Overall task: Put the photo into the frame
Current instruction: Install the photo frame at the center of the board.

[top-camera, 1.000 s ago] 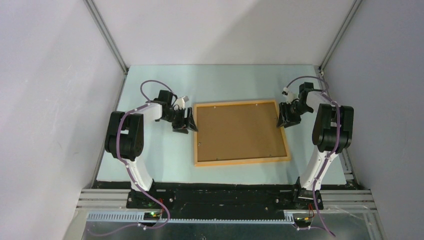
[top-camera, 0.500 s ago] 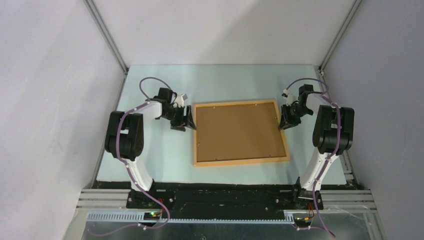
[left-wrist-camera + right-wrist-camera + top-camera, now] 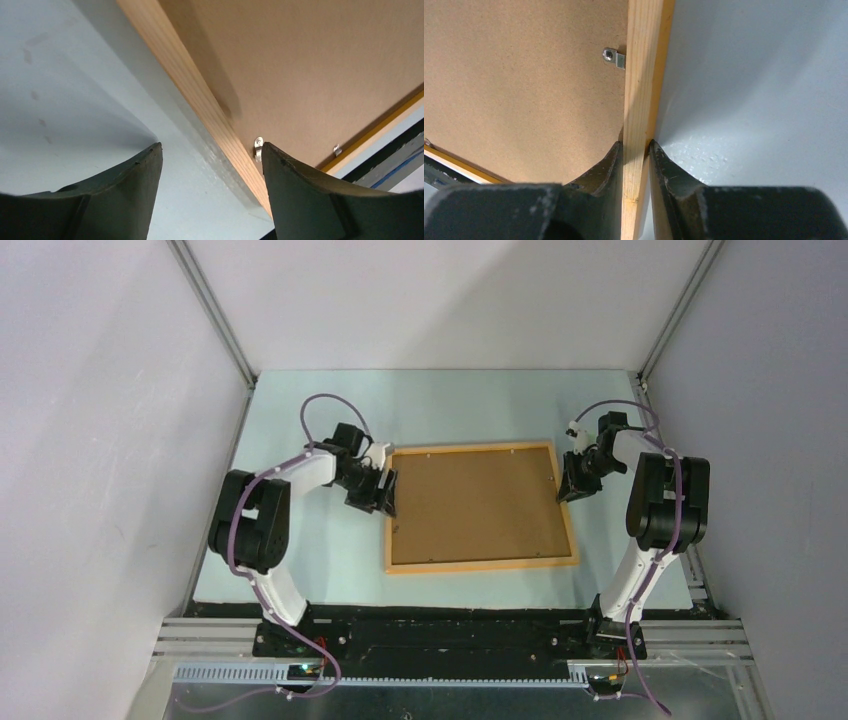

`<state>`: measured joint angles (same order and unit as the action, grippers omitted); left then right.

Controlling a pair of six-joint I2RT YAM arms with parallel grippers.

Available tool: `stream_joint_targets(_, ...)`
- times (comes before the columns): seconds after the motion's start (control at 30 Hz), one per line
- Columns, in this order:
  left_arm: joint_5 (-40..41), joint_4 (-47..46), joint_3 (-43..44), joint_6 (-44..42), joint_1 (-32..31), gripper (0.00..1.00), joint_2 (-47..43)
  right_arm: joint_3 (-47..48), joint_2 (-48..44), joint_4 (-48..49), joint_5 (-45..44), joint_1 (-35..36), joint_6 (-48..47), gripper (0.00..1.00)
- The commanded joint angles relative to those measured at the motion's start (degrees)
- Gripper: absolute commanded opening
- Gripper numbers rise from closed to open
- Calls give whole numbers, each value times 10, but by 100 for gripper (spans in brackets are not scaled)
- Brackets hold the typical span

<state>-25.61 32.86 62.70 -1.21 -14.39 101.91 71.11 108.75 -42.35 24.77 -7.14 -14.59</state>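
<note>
We see the frame (image 3: pixel 480 564), a thin light-orange wooden rectangle, lying flat on the pale table (image 3: pixel 460 400) between the two arms, its back side up. Inside it sits a plain brown backing board (image 3: pixel 478 502) that fills the opening, with small metal clips (image 3: pixel 614 56) along the rails. Our right gripper (image 3: pixel 636 145) is pinched tight on the frame's right rail, one finger on each side. Our left gripper (image 3: pixel 210 150) has its jaws wide apart with the left rail between the fingers, and it holds nothing
</note>
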Motion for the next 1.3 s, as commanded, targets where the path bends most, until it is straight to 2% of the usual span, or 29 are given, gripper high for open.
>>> stream_joint_targets(0.0,28,28,-25,-53,-30,78,-47,-3,-12,3,17,-1,15,4)
stream_joint_targets(0.33,99,30,-38,-48,-89,77,-66,-3,-11,1,31,-8,14,3)
stream_joint_targets(0.83,150,20,-19,-23,-143,69,-44,-4,-14,3,44,-10,16,3)
stream_joint_targets(1.27,154,8,-23,-22,-148,51,-40,-4,-7,3,44,-4,16,2)
